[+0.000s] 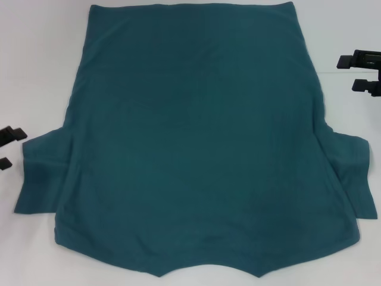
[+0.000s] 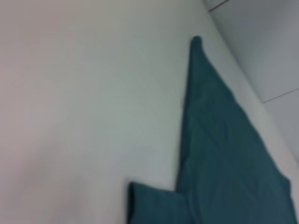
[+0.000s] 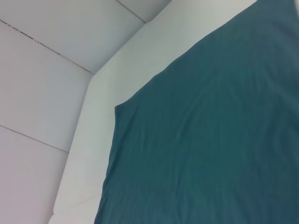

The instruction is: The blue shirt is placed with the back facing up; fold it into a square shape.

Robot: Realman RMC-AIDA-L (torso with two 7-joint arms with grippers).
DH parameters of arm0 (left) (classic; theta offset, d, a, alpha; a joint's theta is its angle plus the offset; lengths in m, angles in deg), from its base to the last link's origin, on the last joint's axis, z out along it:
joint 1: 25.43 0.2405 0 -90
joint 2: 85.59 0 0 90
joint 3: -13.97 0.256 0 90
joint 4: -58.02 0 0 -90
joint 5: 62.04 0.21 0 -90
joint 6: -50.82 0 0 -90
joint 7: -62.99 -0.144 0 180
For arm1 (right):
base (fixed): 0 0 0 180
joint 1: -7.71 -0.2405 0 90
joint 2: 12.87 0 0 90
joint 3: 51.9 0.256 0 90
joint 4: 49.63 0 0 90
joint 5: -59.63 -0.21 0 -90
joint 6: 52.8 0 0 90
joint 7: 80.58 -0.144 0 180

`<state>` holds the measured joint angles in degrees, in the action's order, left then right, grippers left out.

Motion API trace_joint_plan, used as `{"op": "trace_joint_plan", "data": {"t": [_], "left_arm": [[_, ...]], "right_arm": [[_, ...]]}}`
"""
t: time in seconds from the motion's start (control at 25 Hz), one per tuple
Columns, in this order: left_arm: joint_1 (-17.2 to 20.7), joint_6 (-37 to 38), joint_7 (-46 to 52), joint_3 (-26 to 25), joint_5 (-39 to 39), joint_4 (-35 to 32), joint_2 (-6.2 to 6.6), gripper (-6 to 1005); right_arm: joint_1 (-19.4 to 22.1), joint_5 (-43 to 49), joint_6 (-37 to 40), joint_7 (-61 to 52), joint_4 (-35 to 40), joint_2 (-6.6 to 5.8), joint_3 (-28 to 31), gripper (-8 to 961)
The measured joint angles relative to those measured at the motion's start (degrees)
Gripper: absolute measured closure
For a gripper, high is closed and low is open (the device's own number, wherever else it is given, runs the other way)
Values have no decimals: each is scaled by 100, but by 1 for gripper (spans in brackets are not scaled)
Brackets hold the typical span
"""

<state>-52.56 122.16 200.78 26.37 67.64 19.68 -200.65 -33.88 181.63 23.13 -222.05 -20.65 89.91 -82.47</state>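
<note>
The blue shirt (image 1: 196,143) lies spread flat on the white table (image 1: 36,59), plain back up. Its hem is at the far side, and its neckline and short sleeves are toward me. My left gripper (image 1: 15,149) is open and empty at the table's left edge, just beside the left sleeve (image 1: 41,179) and not touching it. My right gripper (image 1: 346,74) is open and empty at the right, beside the shirt's far right side, clear of the cloth. The shirt also shows in the left wrist view (image 2: 224,158) and the right wrist view (image 3: 210,140). No lettering shows.
Bare white table (image 2: 93,116) surrounds the shirt on the left and right. The right wrist view shows the table's far edge (image 3: 88,140) with white wall panels (image 3: 42,84) beyond it.
</note>
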Motion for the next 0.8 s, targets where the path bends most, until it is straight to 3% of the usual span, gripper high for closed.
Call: {"op": "trace_joint_plan", "data": {"t": [0.8], "left_arm": [[-163, -690, -526, 839, 16, 308, -114, 76]], "right_arm": [[48, -25, -8, 15, -6, 14, -46, 70]]}}
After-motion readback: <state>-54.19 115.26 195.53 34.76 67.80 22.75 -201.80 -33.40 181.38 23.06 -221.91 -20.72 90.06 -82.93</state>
